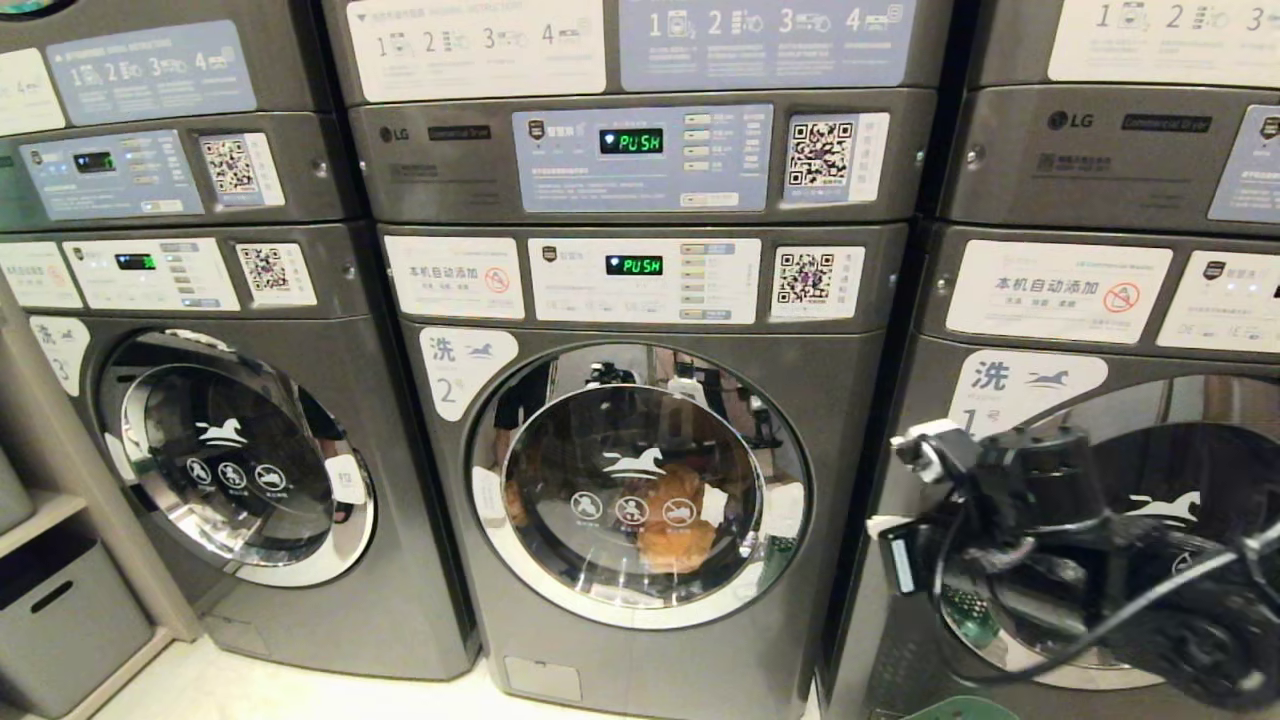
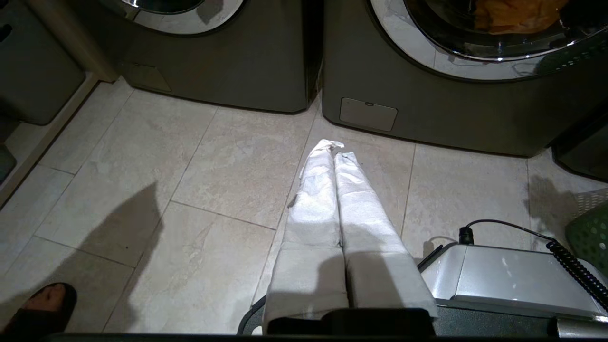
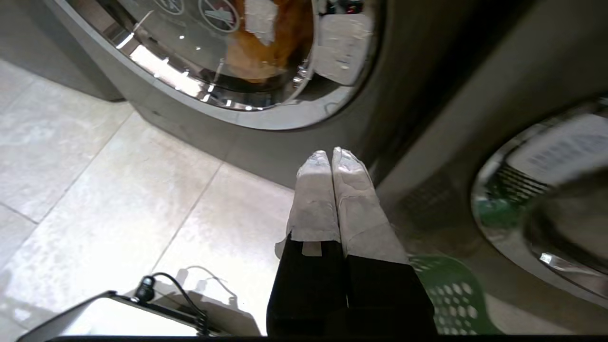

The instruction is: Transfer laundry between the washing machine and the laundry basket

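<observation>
Head view shows three dark grey front-loaders in a row, with dryers stacked above them. The washing machine (image 1: 640, 480) labelled 2 stands in the middle, its round chrome-rimmed door (image 1: 640, 487) closed, and orange laundry (image 1: 678, 520) shows through the glass. The machine labelled 3 (image 1: 240, 470) is to its left and the machine labelled 1 (image 1: 1060, 500) to its right. The right arm (image 1: 1040, 530), black with trailing cables, rises in front of machine 1 and hides much of that door. A grey storage bin (image 1: 60, 620) sits on a low shelf at the far left.

The laundry basket (image 3: 446, 294), dark green with round holes, stands on the tiled floor (image 2: 142, 190) just beside the foot of machine 1; only a corner of its rim shows in the head view. A sandalled foot (image 2: 40, 306) of a person shows at the edge of the left wrist view.

The right pincer (image 3: 332, 159) is clenched with its white-wrapped fingers (image 3: 313, 199) pressed together, grasping nothing; it hangs over the floor near the gap between machines 2 and 1, with the basket close underneath it and the door of machine 2 a little beyond its tips. The left pincer (image 2: 335, 149) is likewise clenched and empty, well above the floor in front of the base of machine 2, touching nothing.
</observation>
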Controlling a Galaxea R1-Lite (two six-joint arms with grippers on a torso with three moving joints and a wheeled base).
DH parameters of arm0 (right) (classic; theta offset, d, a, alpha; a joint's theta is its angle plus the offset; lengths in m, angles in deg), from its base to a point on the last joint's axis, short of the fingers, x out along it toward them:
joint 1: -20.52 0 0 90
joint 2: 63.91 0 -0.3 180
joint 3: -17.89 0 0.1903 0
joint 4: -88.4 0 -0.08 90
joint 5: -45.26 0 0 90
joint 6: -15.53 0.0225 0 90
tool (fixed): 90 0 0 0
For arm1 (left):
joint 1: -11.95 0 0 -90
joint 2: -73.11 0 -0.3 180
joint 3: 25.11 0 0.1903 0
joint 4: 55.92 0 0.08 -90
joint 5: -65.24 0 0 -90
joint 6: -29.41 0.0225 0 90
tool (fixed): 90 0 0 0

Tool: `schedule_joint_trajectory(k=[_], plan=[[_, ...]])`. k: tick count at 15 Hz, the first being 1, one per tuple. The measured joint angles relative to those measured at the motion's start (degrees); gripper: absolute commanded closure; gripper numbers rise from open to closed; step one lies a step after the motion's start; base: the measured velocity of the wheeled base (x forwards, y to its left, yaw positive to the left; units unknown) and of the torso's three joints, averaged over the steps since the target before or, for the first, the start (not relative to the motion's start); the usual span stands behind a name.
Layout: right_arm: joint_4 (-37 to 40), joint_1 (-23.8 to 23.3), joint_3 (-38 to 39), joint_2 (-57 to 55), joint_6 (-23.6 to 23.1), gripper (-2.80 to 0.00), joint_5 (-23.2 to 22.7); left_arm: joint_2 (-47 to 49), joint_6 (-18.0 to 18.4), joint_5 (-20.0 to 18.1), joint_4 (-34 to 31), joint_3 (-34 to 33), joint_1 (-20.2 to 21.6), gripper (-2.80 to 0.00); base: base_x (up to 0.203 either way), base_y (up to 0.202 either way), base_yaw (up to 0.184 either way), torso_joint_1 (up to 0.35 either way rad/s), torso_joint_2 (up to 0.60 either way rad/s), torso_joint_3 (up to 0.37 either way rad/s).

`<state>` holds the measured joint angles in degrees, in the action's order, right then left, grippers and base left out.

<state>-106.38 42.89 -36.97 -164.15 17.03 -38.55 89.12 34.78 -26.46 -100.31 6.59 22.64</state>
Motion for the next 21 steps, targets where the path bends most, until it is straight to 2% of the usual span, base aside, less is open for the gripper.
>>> schedule_joint_trajectory(k=[2,5,9,11,12,16,18,19,21], plan=[[0.05,1.00,8.96,12.38,-1.87,0.00,2.83,0.00,-0.02,0.00,0.12,-0.08,-0.09,0.00,0.000,0.000,0.000,0.000,0.00,0.000],[1.62,-1.39,21.62,31.16,-3.43,0.00,5.68,0.00,-0.02,0.04,0.15,-0.10,0.00,0.00,0.000,0.000,0.000,0.000,0.00,0.000],[5.25,-16.29,29.66,48.10,-2.63,0.00,7.75,0.00,-0.02,0.00,0.13,-0.10,0.03,0.00,0.000,0.000,0.000,0.000,0.00,0.000],[12.00,-19.44,30.55,57.29,-2.76,0.00,8.10,0.00,-0.07,-0.07,0.11,-0.10,-0.04,0.00,0.000,0.000,0.000,0.000,0.00,0.000],[17.30,-20.19,30.27,63.34,-2.92,0.00,7.25,0.00,-0.10,-0.09,0.11,-0.07,0.01,0.00,0.000,0.000,0.000,0.000,0.00,0.000],[42.64,-21.48,26.40,89.22,-5.56,0.00,-1.43,0.00,-0.10,-0.22,0.24,-0.13,-0.04,0.00,0.000,0.000,0.000,0.000,0.00,0.000],[51.62,-21.86,25.05,95.23,-6.32,0.00,-4.78,0.00,-0.11,-0.16,0.48,-0.27,-0.11,0.00,0.000,0.000,0.000,0.000,0.00,0.000],[54.66,-21.93,24.49,97.08,-6.73,0.00,-6.20,0.00,-0.10,-0.11,0.56,-0.33,-0.09,0.00,0.000,0.000,0.000,0.000,0.00,0.000],[52.77,-22.08,26.01,98.96,-8.98,0.00,-8.06,0.00,-0.06,-0.13,0.69,-0.44,-0.09,0.00,0.000,0.000,0.000,0.000,0.00,0.000]])
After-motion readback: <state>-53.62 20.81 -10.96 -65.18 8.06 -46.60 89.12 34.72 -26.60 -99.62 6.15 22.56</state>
